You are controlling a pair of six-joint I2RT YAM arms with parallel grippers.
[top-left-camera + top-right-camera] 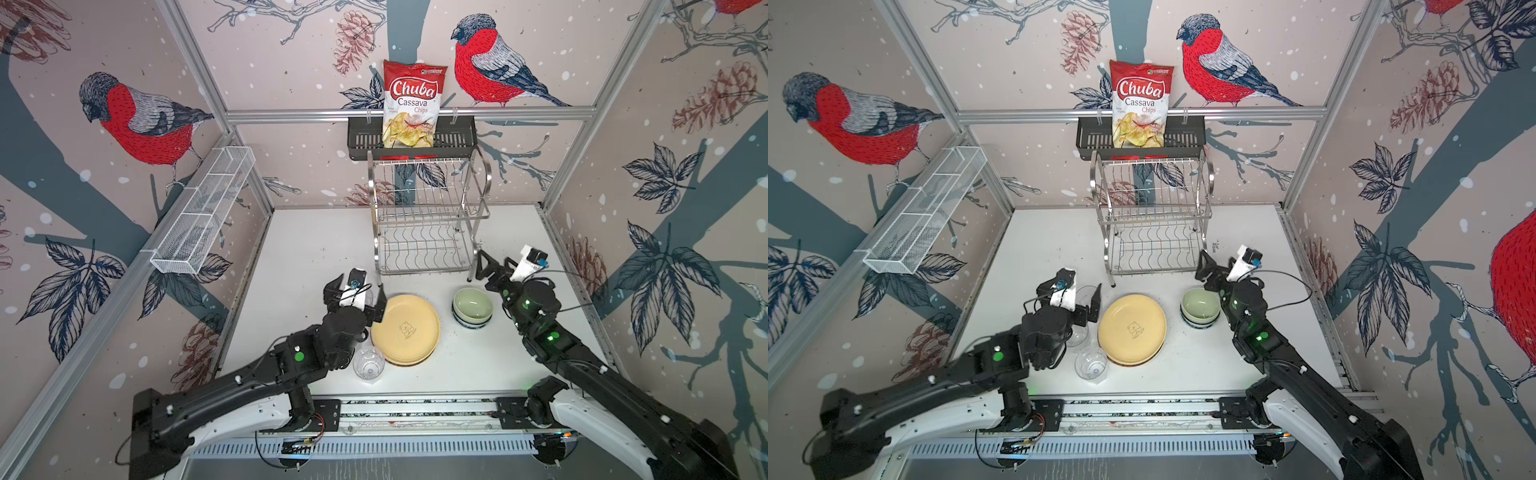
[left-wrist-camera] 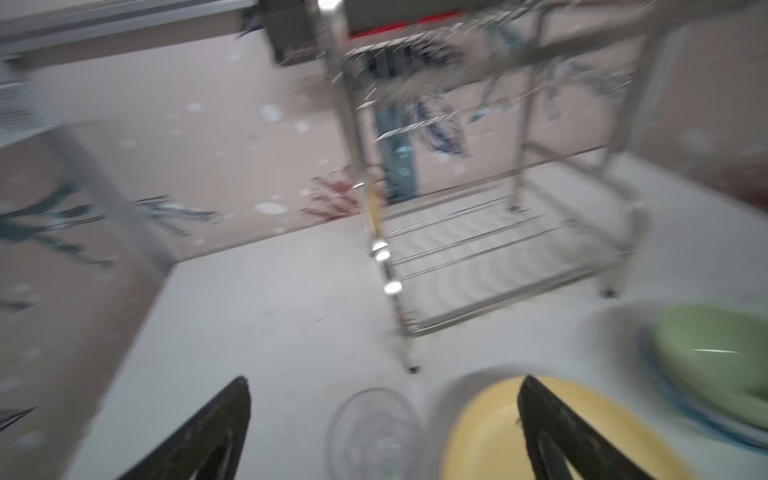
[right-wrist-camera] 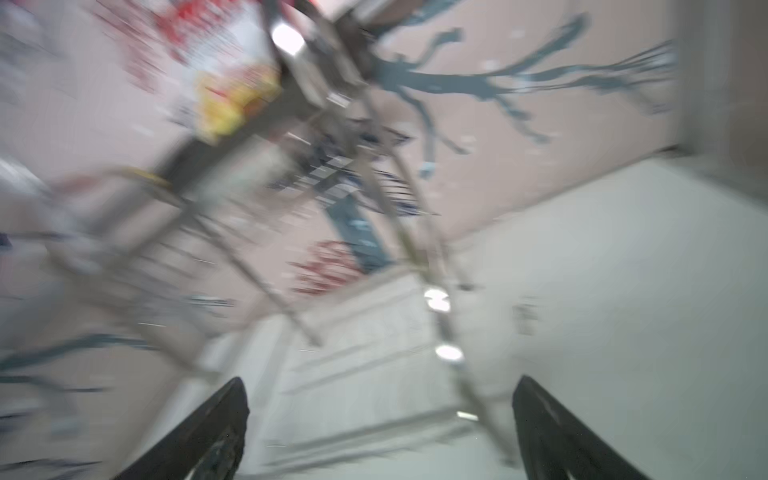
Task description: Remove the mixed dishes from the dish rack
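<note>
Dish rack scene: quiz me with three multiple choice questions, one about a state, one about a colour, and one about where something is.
1. The dish rack is:
A. empty on both tiers
B. half full
C. full

2. The top plate of the stack is:
A. pink
B. cream-yellow
C. white

3. The chips bag stands:
A. on the rack's lower tier
B. in the black basket
C. on the top plate

Answers:
1. A, since both tiers show only bare wire in both top views.
2. B, since the plate facing up is cream-yellow with a small printed figure.
3. B, since the bag's lower edge sits inside the basket hung on the back rail above the rack.
</note>
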